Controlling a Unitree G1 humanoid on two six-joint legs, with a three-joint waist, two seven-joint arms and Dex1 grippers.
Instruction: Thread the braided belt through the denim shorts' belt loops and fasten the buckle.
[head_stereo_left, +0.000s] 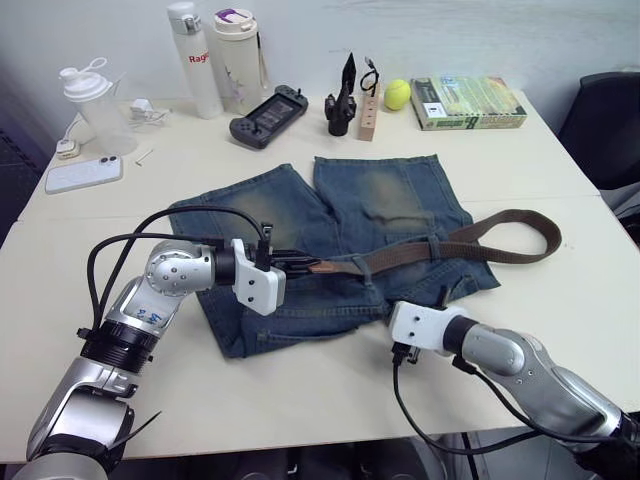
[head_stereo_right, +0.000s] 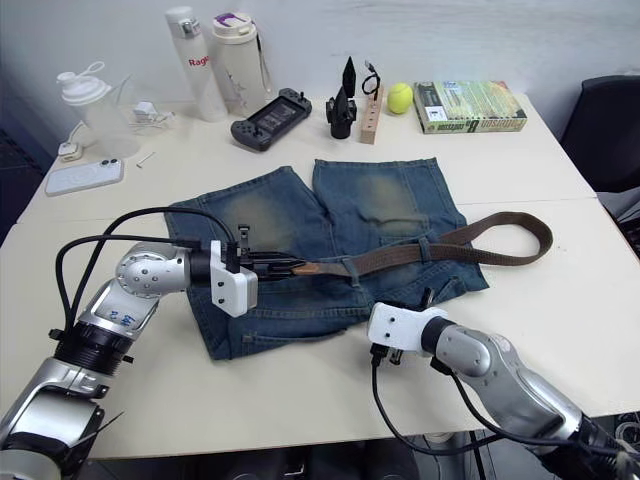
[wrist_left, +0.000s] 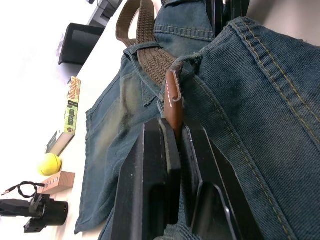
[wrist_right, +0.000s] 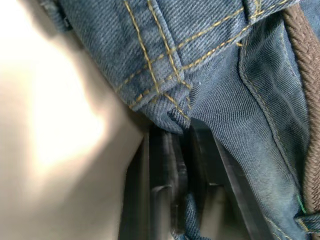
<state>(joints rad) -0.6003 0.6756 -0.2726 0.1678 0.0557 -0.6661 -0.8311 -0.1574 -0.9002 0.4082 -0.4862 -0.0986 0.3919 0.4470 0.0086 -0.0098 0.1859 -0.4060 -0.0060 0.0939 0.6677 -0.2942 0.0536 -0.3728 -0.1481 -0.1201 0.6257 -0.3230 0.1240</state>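
The denim shorts (head_stereo_left: 390, 195) lie flat in the middle of the table. The braided belt (head_stereo_left: 400, 256) runs across their waistband and curls into a bend off the cloth's right side. It passes under a belt loop (wrist_left: 187, 62) just behind its tan leather tip (wrist_left: 173, 97). My left gripper (head_stereo_left: 300, 264) is shut on that tip, pinched between its black fingers (wrist_left: 155, 165). At the shorts' near right edge my right gripper (head_stereo_left: 441, 298) is shut on a stitched fold of denim (wrist_right: 170, 107). The buckle is hidden.
Along the table's back stand a shaker (head_stereo_left: 95, 100), two bottles (head_stereo_left: 195, 60), a game controller (head_stereo_left: 268, 113), a black clamp (head_stereo_left: 342, 100), a wooden block (head_stereo_left: 369, 115), a yellow ball (head_stereo_left: 397, 93) and a book (head_stereo_left: 468, 102). A phone (head_stereo_left: 83, 174) lies far left. A dark chair (head_stereo_left: 605, 115) stands right.
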